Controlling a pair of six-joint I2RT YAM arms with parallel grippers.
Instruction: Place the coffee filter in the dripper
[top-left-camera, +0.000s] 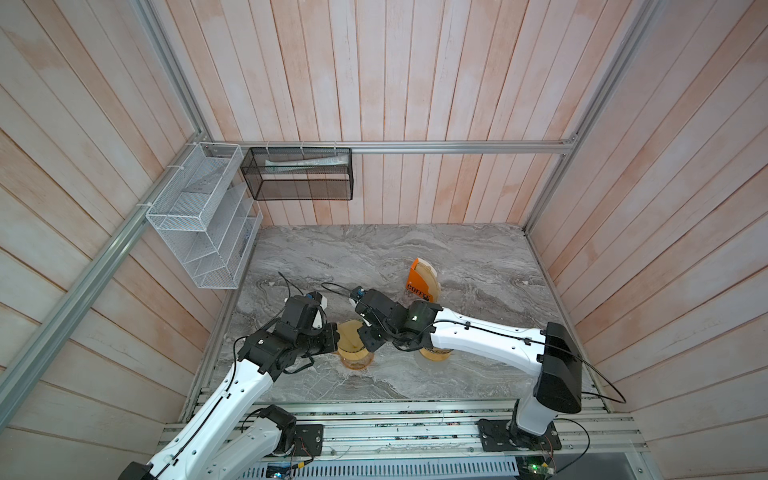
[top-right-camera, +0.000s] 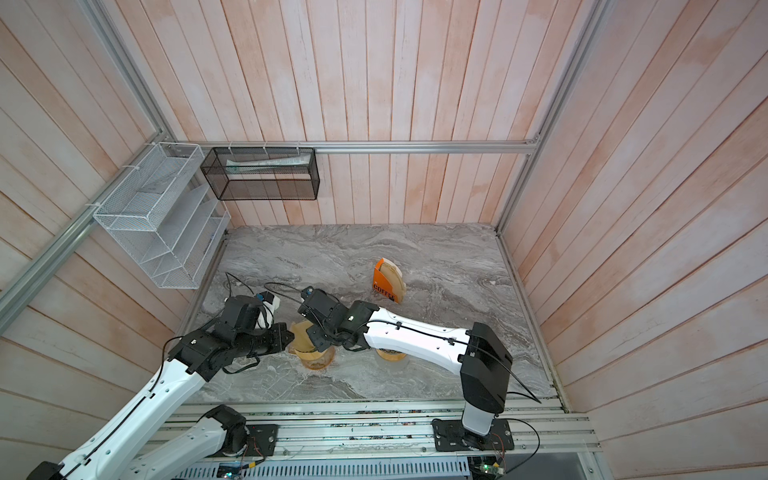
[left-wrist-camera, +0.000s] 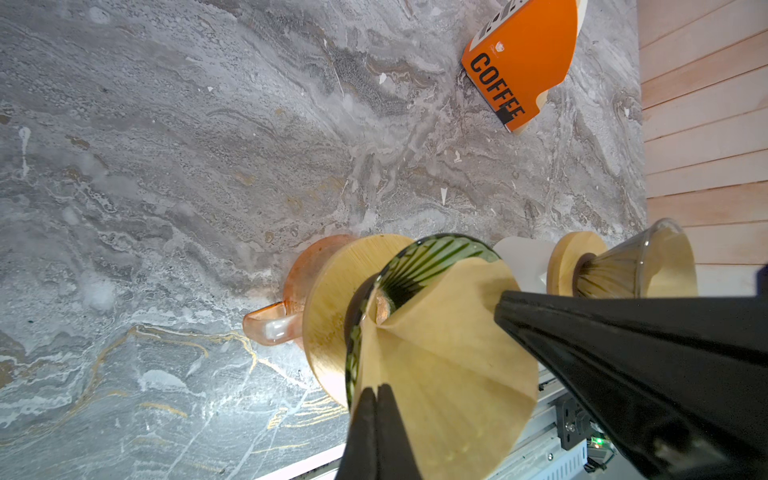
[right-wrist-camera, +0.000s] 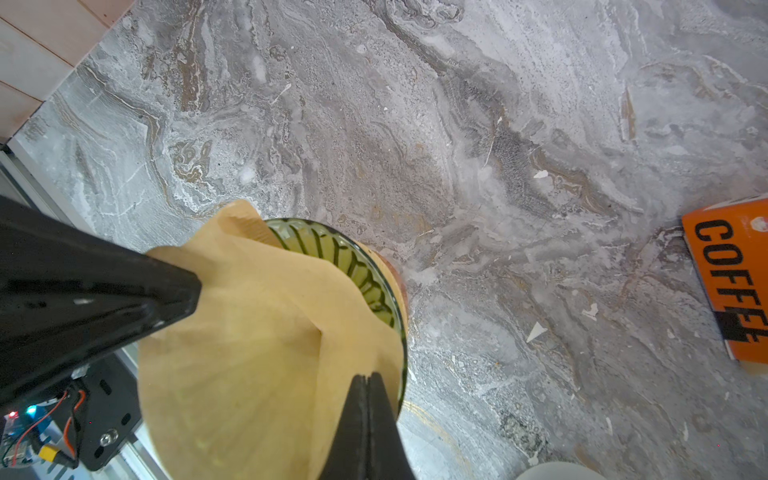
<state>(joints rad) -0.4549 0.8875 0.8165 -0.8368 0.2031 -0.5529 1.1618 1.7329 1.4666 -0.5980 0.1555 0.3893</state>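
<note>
A brown paper coffee filter (left-wrist-camera: 449, 365) (right-wrist-camera: 249, 353) lies opened as a cone in the green ribbed glass dripper (left-wrist-camera: 428, 262) (right-wrist-camera: 357, 266). The dripper rests by its wooden collar (left-wrist-camera: 332, 316) on an orange glass mug (left-wrist-camera: 270, 328). My left gripper (left-wrist-camera: 376, 388) is shut on one side of the filter's rim. On the opposite side of the rim, my right gripper (right-wrist-camera: 368, 376) is shut too. In both top views the two grippers (top-left-camera: 337, 338) (top-left-camera: 360, 332) stand apart on either side of the dripper (top-left-camera: 351, 338) (top-right-camera: 300, 338), with the filter visible between them.
An orange "COFFEE" filter box (top-left-camera: 419, 282) (left-wrist-camera: 523, 62) stands behind on the marble table (top-left-camera: 457, 257). A second dripper (top-left-camera: 434, 355) (left-wrist-camera: 648, 262) on a white cup (left-wrist-camera: 523, 262) sits under the right arm. White (top-left-camera: 199, 216) and black (top-left-camera: 297, 174) wire baskets hang at the back left.
</note>
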